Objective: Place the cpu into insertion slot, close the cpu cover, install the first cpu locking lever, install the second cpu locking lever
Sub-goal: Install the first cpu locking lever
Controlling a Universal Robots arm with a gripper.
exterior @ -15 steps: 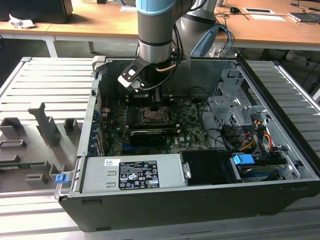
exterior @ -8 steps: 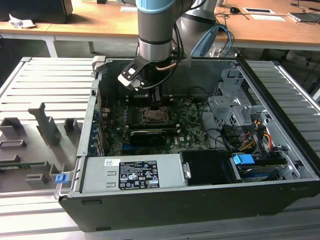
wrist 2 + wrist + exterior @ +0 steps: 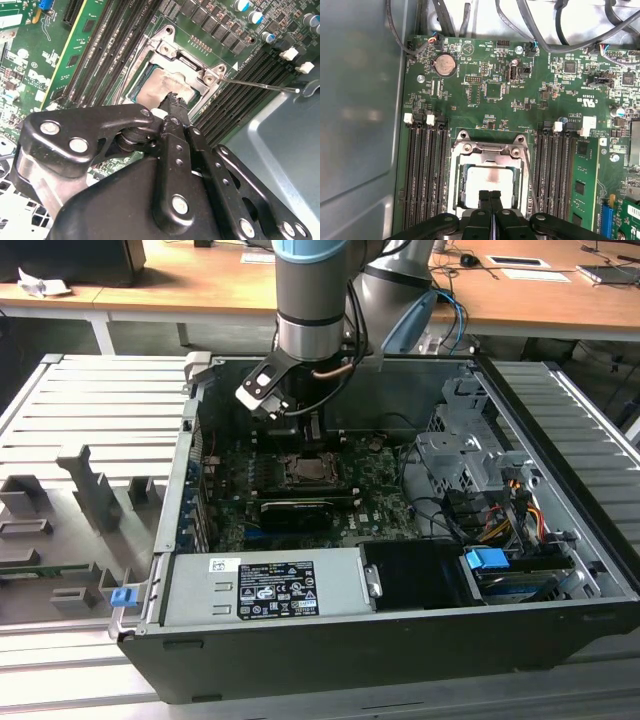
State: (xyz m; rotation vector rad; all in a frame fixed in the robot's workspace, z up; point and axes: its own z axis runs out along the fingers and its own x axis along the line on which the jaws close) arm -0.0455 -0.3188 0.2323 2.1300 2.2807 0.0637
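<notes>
Inside computer case (image 3: pixel 350 650) on ribbed worktop (image 3: pixel 90 400) | cpu (image 3: pixel 490 181) seated in insertion slot (image 3: pixel 462 187), cpu cover (image 3: pixel 487 150) lowered | claw (image 3: pixel 490 196) clenched above.

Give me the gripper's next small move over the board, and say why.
Likely a short lift and a sidestep toward the locking lever. In the first wrist view the cpu already lies under the cpu cover, and the shut gripper sits at the chip's edge. In the second wrist view the thin lever juts out sideways from the cover's corner, seemingly unlatched.
</notes>
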